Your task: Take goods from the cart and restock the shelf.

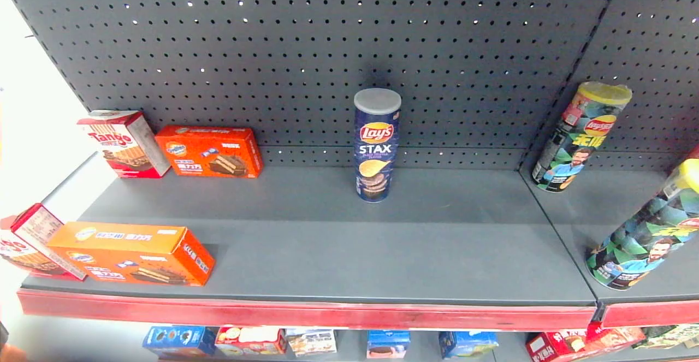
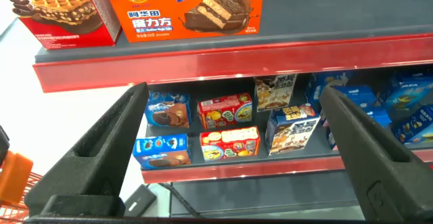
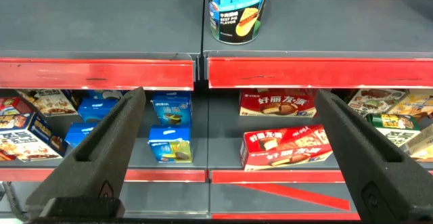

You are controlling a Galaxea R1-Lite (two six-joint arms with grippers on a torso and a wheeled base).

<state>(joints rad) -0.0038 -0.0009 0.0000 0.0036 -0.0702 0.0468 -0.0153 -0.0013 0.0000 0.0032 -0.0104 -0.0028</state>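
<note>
Plainly, my left pincer (image 2: 233, 94) and right pincer (image 3: 230, 94) both gaped wide and empty, low before the shelf (image 1: 327, 242), ready for goods. The blue chip can (image 1: 376, 144) stood upright mid-shelf, facing out, with room beside it.

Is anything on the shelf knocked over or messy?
Nothing is spilled or broken. The blue chips can stands upright alone mid-shelf. The green cans seem to lean in the head view, but the right wrist view shows one standing straight.
</note>
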